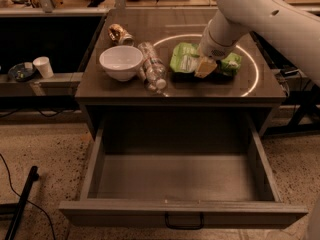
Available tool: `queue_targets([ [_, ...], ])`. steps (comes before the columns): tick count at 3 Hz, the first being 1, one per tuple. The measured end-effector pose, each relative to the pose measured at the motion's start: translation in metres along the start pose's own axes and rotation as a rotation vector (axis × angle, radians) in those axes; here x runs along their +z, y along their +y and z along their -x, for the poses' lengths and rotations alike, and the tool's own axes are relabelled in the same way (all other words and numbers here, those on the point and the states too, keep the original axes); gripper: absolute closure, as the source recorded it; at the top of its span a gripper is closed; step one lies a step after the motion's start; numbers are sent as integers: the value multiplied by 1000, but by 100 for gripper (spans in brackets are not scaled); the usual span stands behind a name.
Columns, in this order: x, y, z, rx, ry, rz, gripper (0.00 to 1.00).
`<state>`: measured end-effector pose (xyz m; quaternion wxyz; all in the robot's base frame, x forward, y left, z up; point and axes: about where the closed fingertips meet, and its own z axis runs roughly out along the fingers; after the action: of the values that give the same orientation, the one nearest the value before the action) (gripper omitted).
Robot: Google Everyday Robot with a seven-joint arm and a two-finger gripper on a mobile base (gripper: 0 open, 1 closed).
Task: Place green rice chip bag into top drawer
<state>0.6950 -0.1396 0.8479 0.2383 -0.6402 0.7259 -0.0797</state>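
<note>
The green rice chip bag [186, 59] lies on the cabinet top, right of centre, inside a bright ring of light. My gripper [205, 67] hangs from the white arm right over the middle of the bag, its tan fingers pointing down onto it. The arm hides part of the bag; green foil shows on both sides of the gripper. The top drawer [182, 211] is pulled wide open below the top. It is empty, with a dark handle [184, 220] on its front panel.
A white bowl [121, 62] stands on the left of the top. A clear plastic bottle [152, 73] lies next to it. A crumpled gold-brown wrapper [120, 34] is at the back left. A white cup [43, 66] stands on a low shelf to the left.
</note>
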Motion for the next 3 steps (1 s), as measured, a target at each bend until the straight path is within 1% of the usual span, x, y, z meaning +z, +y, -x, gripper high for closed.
queue_targets([
  [1, -4, 3, -1, 0, -13, -14, 76],
  [2, -49, 3, -12, 39, -73, -20, 98],
  [3, -123, 6, -32, 101, -156, -15, 100],
])
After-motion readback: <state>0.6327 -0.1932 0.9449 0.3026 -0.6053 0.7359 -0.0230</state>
